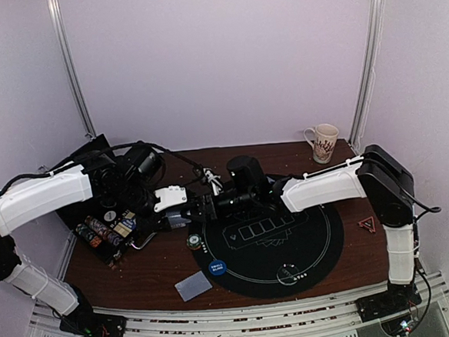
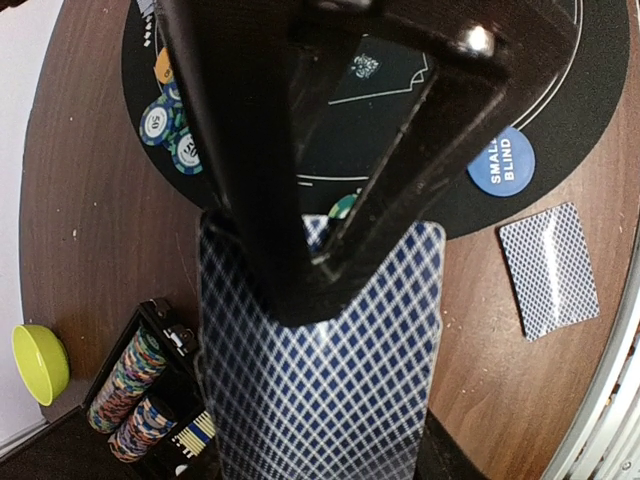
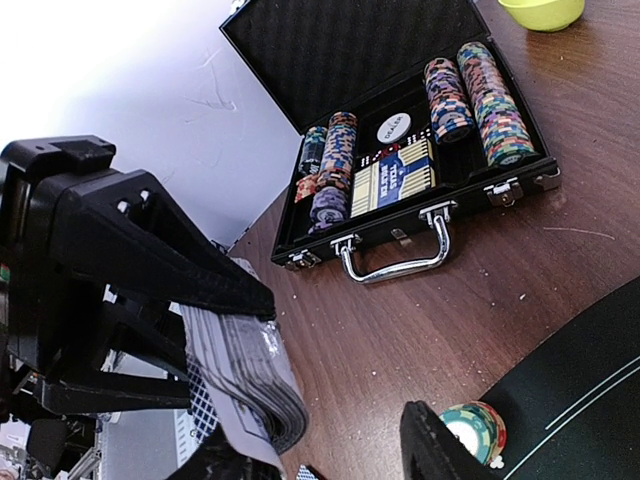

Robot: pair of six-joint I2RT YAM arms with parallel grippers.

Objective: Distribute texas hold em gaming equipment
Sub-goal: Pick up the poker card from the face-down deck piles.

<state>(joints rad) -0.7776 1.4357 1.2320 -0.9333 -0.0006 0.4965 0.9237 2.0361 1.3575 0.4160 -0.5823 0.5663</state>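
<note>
The left claw (image 2: 300, 295) clamps the deck (image 2: 320, 400) — lower finger hidden beneath. The right claw (image 3: 325, 460) gapes empty beside it — both fingers cut off at the view's bottom edge.

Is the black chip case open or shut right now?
Open: the black chip case has its lid tilted back, exposing foam lining, chip rows and a blue box.

Dim and purple-tinted from above in the top view, soft shadows on the table (image 1: 154, 266); white wall (image 3: 120, 70) blown out, glare streaking the card (image 2: 549, 268), deck (image 2: 320, 400) and handle (image 3: 395, 262), left pincer (image 2: 300, 295) dark, blurred.
</note>
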